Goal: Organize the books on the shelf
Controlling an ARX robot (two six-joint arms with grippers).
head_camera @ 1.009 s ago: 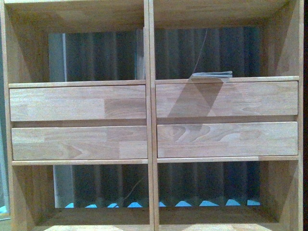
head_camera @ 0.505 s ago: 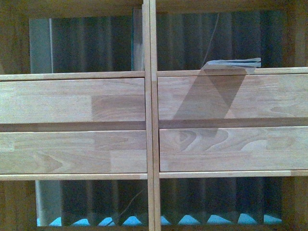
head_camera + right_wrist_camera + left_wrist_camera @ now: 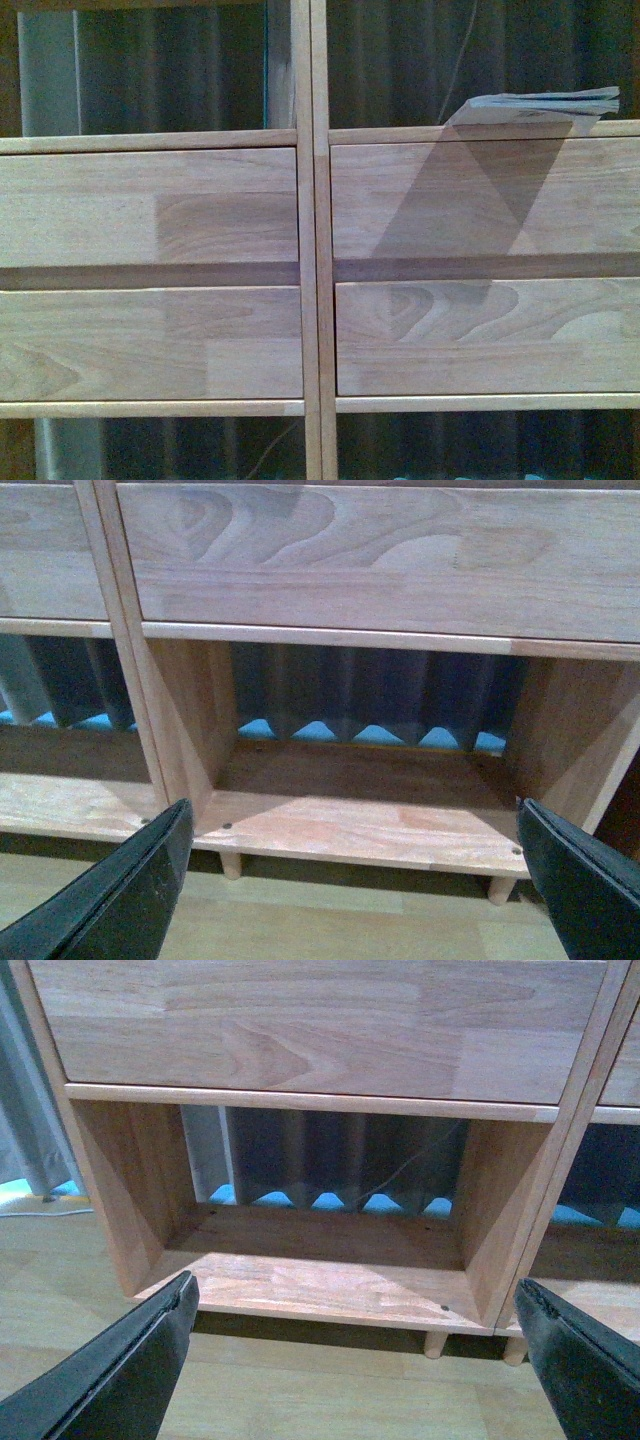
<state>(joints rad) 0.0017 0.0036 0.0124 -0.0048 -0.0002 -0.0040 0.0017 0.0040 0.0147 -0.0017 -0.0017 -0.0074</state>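
The shelf (image 3: 312, 250) is filling the front view, with its four plain drawer fronts (image 3: 150, 205) sitting in two columns on either side of the central divider. The thin paperback (image 3: 545, 103) is lying flat at about 2 o'clock in that view, on the board just above the upper right drawer. Its pages are fanning slightly and it is throwing an angular shadow (image 3: 470, 200) down the drawer face. At about 11 o'clock, a slim upright object (image 3: 272, 60) with a teal edge is standing just beside the divider in the upper left compartment. It is too dim to tell whether this is the second book. A dark pleated curtain (image 3: 400, 60) is hanging behind the open compartments. The left gripper (image 3: 355, 1360) is facing the lower left compartment with its black fingers (image 3: 130, 1370) spread wide and nothing between them. The right gripper (image 3: 355, 880) is facing the lower right compartment, its fingers (image 3: 580, 890) also spread wide and empty. Both are hovering over the pale wooden floor (image 3: 300, 1390), well apart from the paperback.
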